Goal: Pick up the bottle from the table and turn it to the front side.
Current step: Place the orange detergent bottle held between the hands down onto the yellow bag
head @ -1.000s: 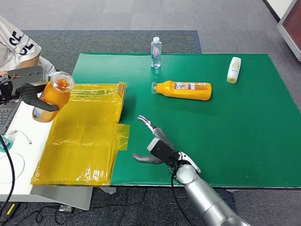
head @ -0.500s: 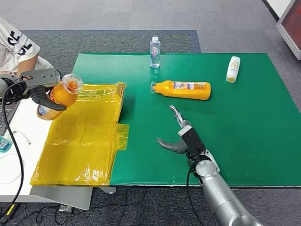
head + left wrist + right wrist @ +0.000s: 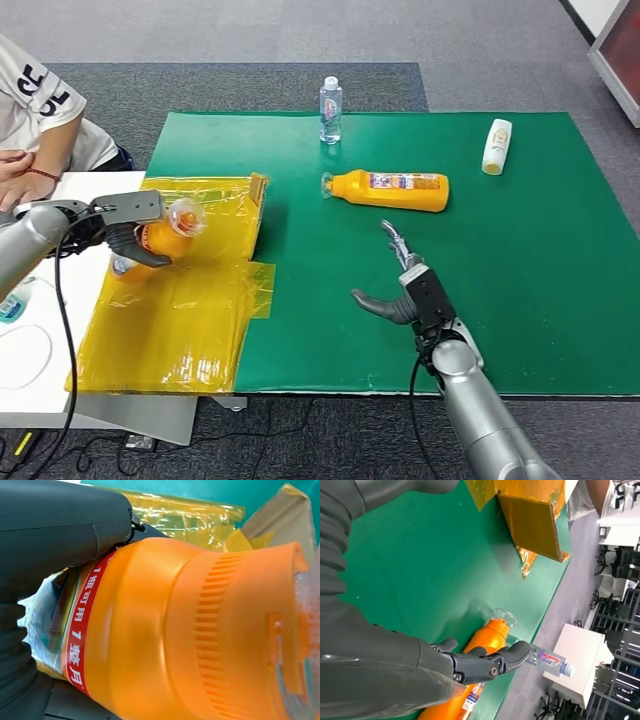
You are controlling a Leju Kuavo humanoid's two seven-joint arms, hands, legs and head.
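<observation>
A green mat covers the middle of the frame. Centre-left, the left hand [image 3: 121, 238] grips an orange bottle [image 3: 162, 235], fingers wrapped round it, above yellow sheeting [image 3: 181, 320]. Lower centre, the right hand [image 3: 404, 290] hovers spread, holding nothing. Pickup looks done; turning seems unfinished.

Hand: the right hand [image 3: 433, 645] reaches out over the green mat [image 3: 433, 565], its dark fingers [image 3: 490, 664] spread and holding nothing.
Orange bottle: an orange bottle [image 3: 478, 665] lies on its side on the mat beyond the fingers, its clear cap [image 3: 503, 616] towards the mat's edge.
Small bottle: a clear water bottle [image 3: 548, 660] is near the mat's edge, just past the fingertips; probably upright, though the turned view makes that hard to judge.
Cardboard: a cardboard flap [image 3: 531, 527] under yellow film [image 3: 516, 487] rests on the mat.
Background: grey floor [image 3: 561, 600] and a white box [image 3: 580, 665].
</observation>
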